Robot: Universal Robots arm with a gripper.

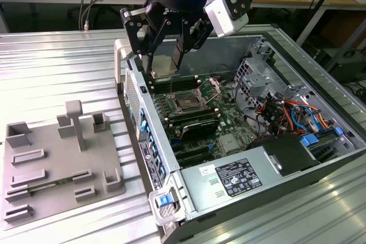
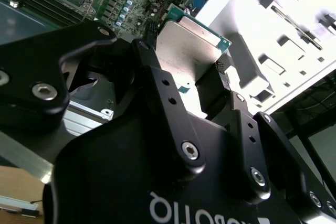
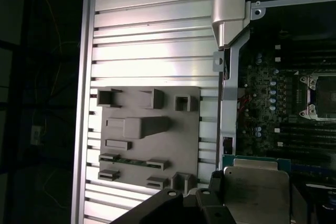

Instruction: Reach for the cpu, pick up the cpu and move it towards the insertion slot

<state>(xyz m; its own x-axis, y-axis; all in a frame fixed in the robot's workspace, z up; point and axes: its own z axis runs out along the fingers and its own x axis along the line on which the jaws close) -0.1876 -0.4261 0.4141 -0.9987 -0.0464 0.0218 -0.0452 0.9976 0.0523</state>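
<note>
The open computer case [image 1: 320, 158] lay beneath the claw [image 1: 166, 64], the grey fixture plate [image 1: 57, 164] off to the exterior view's left. The claw gripped the cpu [image 1: 164, 61] between its fingers [image 2: 223, 85], held off to the side of the insertion slot [image 1: 187, 104], not touching it.

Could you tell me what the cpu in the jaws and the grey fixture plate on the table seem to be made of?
The cpu looks like a brushed, silvery metal lid on a thin green board: it catches light, and a green edge shows. The fixture plate looks like matt grey plastic, possibly printed: uniform colour, no shine, blocky moulded holders. The gripper holds the cpu.
</note>
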